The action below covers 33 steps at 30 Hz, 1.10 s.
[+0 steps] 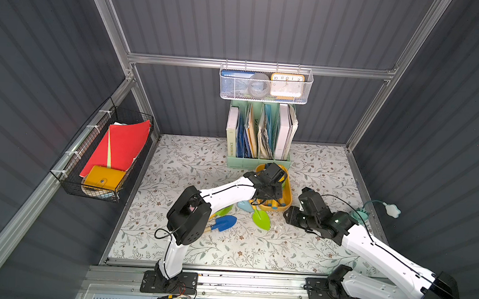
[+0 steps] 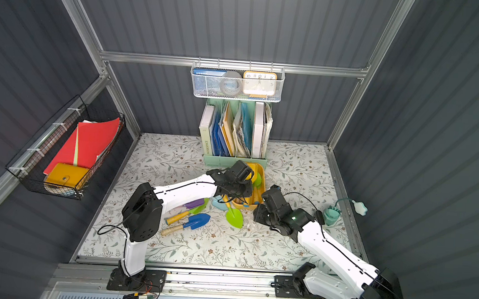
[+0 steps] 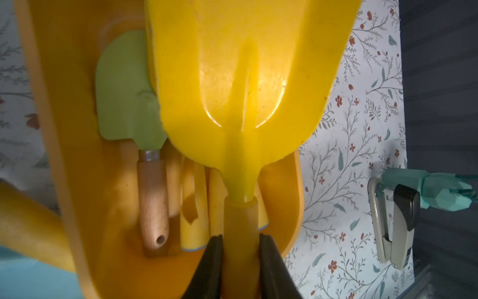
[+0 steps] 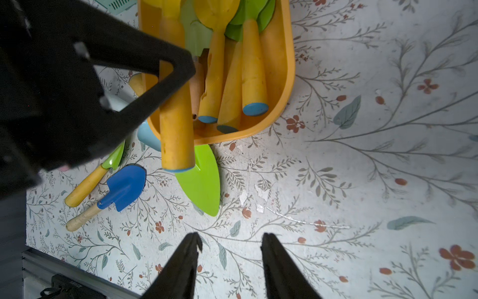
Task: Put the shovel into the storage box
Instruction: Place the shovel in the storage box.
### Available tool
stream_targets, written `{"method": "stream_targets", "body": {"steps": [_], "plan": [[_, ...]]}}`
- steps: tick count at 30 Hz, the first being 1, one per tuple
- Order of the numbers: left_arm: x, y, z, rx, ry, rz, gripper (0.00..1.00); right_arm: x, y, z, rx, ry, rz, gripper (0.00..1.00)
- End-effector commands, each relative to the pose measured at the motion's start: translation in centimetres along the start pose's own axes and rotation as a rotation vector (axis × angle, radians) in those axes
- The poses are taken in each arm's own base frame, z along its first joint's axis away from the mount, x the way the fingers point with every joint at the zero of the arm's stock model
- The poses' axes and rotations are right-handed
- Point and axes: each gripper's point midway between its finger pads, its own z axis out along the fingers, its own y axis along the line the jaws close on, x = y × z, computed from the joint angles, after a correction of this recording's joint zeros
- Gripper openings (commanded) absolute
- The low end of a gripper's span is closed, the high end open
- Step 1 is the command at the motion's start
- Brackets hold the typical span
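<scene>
My left gripper [image 3: 240, 238] is shut on the orange-yellow handle of a yellow shovel [image 3: 243, 77]. It holds the shovel above the yellow-orange storage box [image 3: 77, 129], with the handle's end sticking out past the box's near end [image 4: 178, 145]. In both top views the left gripper [image 1: 268, 194] hangs over the box [image 1: 289, 194] and hides the held shovel. Several shovels with yellow handles [image 4: 253, 77] lie inside the box. My right gripper [image 4: 230, 236] is open and empty above the floral table, just right of the box's near end [image 1: 292, 216].
On the table by the box lie a lime-green shovel [image 4: 201, 181], a blue shovel [image 4: 124, 186], a green-bladed one [image 4: 90, 181] and a light blue one [image 4: 147, 137]. Behind the box stands a mint-green file rack [image 1: 257, 160]. A stapler [image 3: 393, 222] and a teal toy [image 1: 362, 213] are at the right edge.
</scene>
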Motion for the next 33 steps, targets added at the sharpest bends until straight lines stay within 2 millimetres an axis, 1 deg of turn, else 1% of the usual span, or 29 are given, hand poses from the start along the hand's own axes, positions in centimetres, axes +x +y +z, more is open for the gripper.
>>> {"method": "stream_targets", "body": {"steps": [1,6,10,18,24,29,33], "plan": [[-0.9,0.6,0.9,-0.015,0.004,0.029,0.13,0.8,-0.6,0.1,0.009,0.024,0.010,0.45],[-2.4,2.2,1.8,-0.056,-0.011,0.029,0.13,1.3,-0.7,0.2,0.002,0.041,0.018,0.46],[-2.9,3.2,2.7,-0.092,-0.012,0.038,0.13,1.5,-1.0,0.5,0.005,0.042,0.025,0.46],[-2.2,4.6,4.2,-0.135,0.016,0.053,0.13,1.6,-1.0,0.9,0.013,0.054,0.023,0.46],[-1.8,5.3,4.5,-0.155,0.023,0.051,0.14,1.7,-1.0,1.1,0.016,0.059,0.027,0.46],[-1.1,5.9,5.1,-0.173,0.044,0.054,0.15,1.6,-1.0,1.1,0.017,0.059,0.027,0.46],[-0.9,6.1,5.2,-0.177,0.050,0.052,0.17,1.5,-0.9,1.0,0.014,0.057,0.029,0.45]]}}
